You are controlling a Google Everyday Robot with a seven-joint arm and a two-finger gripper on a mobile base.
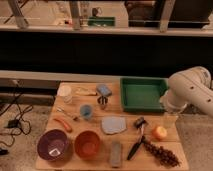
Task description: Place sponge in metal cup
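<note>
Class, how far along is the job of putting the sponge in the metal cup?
Done: nothing yet. The sponge lies on the table just behind the metal cup, not in it. In hand: nothing; the gripper hangs open and empty beside the green tray, well away from the sponge. Left: reach, grasp, lift, drop it in the cup.

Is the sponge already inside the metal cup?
No, the sponge lies beside the metal cup; the gripper hangs by the green tray.
</note>
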